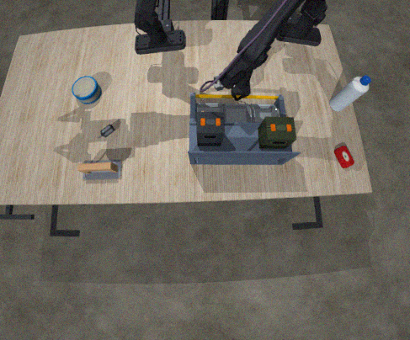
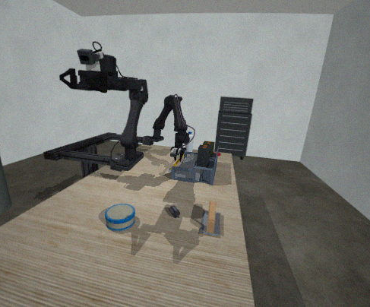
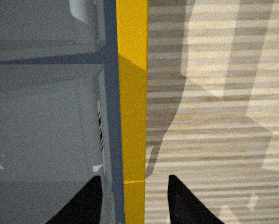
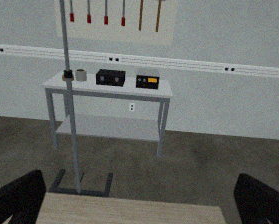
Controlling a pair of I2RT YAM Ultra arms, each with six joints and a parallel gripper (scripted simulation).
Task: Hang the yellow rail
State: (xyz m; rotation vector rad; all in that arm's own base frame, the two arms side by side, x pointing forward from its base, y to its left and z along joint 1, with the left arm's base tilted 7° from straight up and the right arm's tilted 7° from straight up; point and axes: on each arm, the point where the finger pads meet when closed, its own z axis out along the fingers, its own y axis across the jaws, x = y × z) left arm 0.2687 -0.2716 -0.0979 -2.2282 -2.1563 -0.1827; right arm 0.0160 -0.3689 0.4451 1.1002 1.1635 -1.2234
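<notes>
The left gripper (image 1: 240,98) (image 2: 178,159) (image 3: 134,184), partly open and holding nothing, straddles the yellow rail (image 1: 256,97) (image 2: 176,163) (image 3: 133,110) along the blue-grey shelf (image 1: 239,158) (image 2: 213,176) (image 3: 112,100), towards the desk's arm-side edge; the right gripper (image 2: 64,77) (image 4: 139,181) gapes wide, empty.
</notes>
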